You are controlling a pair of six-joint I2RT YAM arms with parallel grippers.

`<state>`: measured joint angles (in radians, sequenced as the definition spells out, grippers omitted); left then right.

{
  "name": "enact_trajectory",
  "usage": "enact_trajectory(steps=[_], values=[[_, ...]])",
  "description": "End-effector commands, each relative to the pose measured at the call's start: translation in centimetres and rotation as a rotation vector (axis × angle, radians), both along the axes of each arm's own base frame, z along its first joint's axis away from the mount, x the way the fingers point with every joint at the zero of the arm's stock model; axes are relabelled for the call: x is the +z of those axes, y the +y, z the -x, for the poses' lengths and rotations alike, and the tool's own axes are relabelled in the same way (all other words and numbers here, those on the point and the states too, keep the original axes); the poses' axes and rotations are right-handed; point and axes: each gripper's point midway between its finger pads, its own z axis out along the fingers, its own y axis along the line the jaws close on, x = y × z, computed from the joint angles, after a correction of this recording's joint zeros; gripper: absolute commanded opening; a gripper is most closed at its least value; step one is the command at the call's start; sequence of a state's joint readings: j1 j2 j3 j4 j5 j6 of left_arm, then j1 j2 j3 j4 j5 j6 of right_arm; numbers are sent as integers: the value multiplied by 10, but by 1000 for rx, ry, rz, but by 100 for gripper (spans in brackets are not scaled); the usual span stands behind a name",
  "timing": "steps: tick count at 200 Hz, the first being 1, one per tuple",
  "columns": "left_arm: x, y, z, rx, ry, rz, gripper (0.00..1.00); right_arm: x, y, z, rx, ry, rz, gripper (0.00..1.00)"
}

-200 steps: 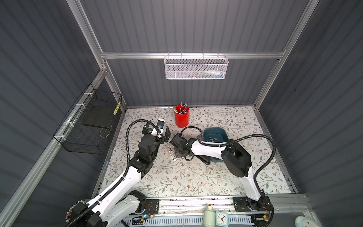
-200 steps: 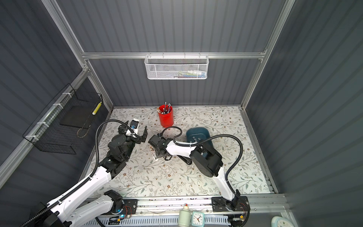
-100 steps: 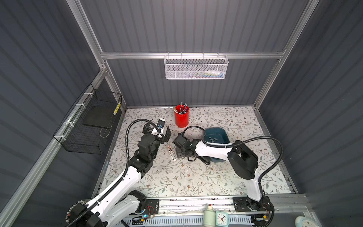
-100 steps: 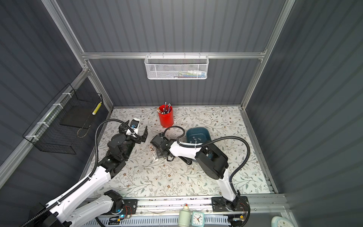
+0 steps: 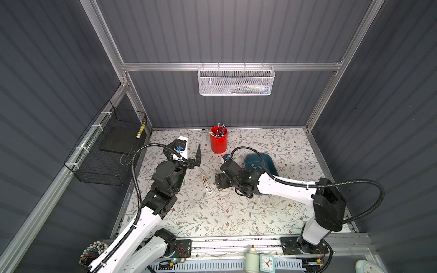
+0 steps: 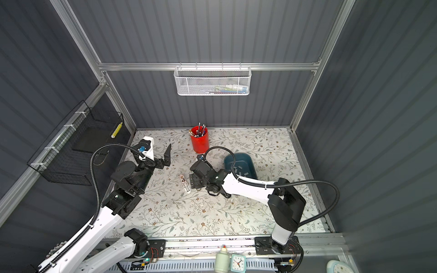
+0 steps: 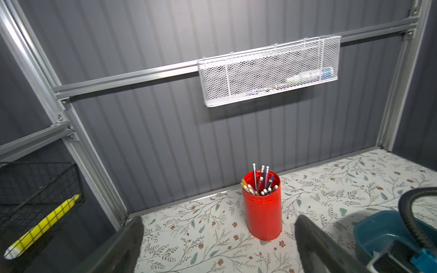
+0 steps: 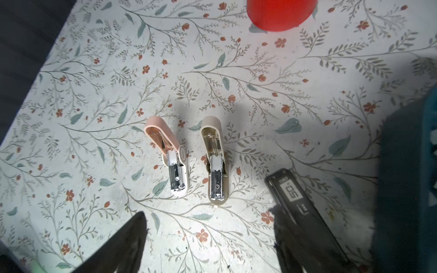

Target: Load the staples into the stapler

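Two small staplers lie swung open on the floral mat, a pink stapler [image 8: 166, 154] and a beige stapler [image 8: 214, 163], each with its metal channel showing. In both top views only the pink stapler [image 5: 206, 183] [image 6: 185, 184] shows. My right gripper [image 8: 209, 217] [image 5: 218, 182] hovers just short of them, open and empty. A black stapler [image 8: 292, 197] lies by one of its fingers. The staples [image 5: 254, 166] [image 6: 240, 171] are pale strips inside the blue tray [image 5: 272, 165]. My left gripper [image 7: 218, 221] [image 5: 189, 152] is raised at the back left, open and empty.
A red cup [image 5: 218, 141] [image 7: 262, 212] of pencils stands behind the staplers. The blue tray [image 7: 378, 231] is to their right, under my right arm's cable. A white mesh basket [image 5: 236, 81] hangs on the back wall, a black wire basket [image 5: 111, 151] on the left wall.
My right gripper's jaws have spread wider and the arm has drawn back a little to the right, away from the staplers. The left arm has risen.
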<state>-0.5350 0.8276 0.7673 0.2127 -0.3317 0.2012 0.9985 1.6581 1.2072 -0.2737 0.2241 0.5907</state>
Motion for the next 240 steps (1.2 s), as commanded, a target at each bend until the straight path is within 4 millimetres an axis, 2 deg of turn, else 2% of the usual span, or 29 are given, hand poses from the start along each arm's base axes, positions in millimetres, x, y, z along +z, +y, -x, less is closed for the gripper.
enact_trajectory(steps=[1, 37, 66, 84, 99, 102, 105, 113, 148, 172, 193, 203, 222, 228, 240], values=[[-9, -16, 2, -92, 25, -25, 100, 25, -4, 4, 15, -55, -59, 86], [-28, -44, -3, -215, 42, -122, 100, 57, -36, 2, -26, -140, -118, 80], [-58, -83, -2, -414, 42, -216, 99, 66, -82, -6, -87, -161, -185, 69], [-75, -106, -6, -534, 109, -289, 93, 69, -113, -11, -125, -184, -200, 65], [-84, -122, -10, -618, 169, -344, 85, 68, -132, -12, -147, -207, -186, 65], [-86, -126, -10, -642, 177, -357, 84, 65, -136, -13, -157, -207, -175, 65], [-90, -130, -8, -671, 186, -374, 83, 72, -141, -12, -164, -226, -188, 65], [-98, -142, 1, -779, 187, -425, 80, 73, -153, -13, -184, -236, -185, 65], [-160, -176, 47, -1158, 216, -696, 73, 63, -212, -17, -288, -298, -153, 66], [-185, -188, 69, -1349, 280, -732, 69, 52, -251, -17, -360, -334, -116, 68], [-201, -202, 79, -1464, 357, -749, 65, 40, -273, -19, -411, -346, -122, 68], [-209, -208, 82, -1505, 405, -765, 64, 31, -283, -22, -456, -351, -126, 72], [-227, -218, 82, -1550, 518, -775, 64, 13, -299, -23, -523, -348, -124, 71], [-225, -224, 77, -1553, 524, -782, 63, 11, -302, -24, -542, -344, -128, 71], [-237, -227, 76, -1563, 575, -800, 61, 9, -304, -24, -547, -343, -128, 70]])
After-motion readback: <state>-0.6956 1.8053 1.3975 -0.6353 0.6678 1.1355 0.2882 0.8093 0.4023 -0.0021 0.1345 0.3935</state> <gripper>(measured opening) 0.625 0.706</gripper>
